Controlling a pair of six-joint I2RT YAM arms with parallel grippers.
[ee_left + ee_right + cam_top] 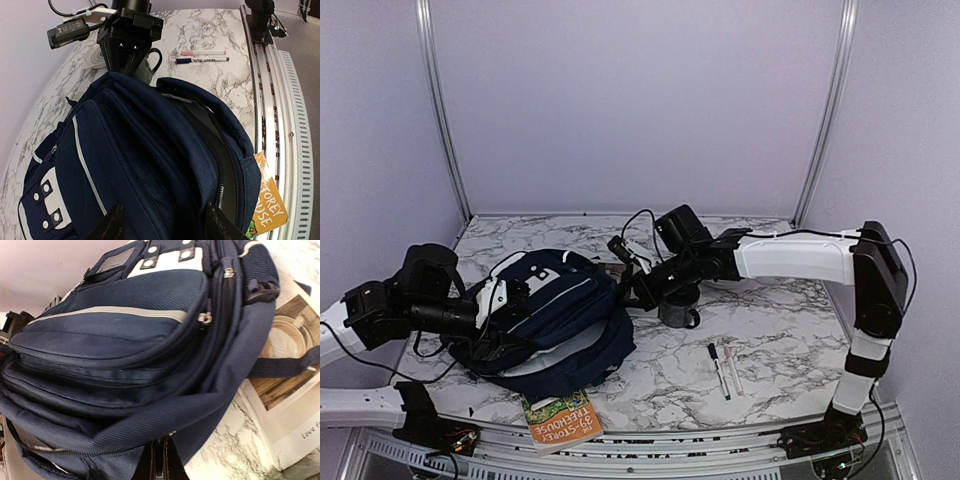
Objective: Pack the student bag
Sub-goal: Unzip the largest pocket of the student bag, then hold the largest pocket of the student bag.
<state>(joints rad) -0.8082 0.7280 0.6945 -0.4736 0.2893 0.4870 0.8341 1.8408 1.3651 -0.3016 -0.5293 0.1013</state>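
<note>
The student bag [555,310] is a navy backpack with white stripes, lying at the left centre of the marble table. Its main zip is open and shows grey lining [220,150]. My left gripper [162,227] is open, its fingers spread wide over the bag's top fabric; in the top view it [510,300] is at the bag's left side. My right gripper [163,462] is shut on a fold of the bag's rim beside the zip, at the bag's right side [623,290]. The bag's front pockets [120,335] face the right wrist camera.
A dark mug [678,312] stands just right of the bag. Two markers [723,368] lie in front of it. An orange-covered book [560,418] sticks out from under the bag at the front edge. A printed book [292,405] lies under the bag's far side.
</note>
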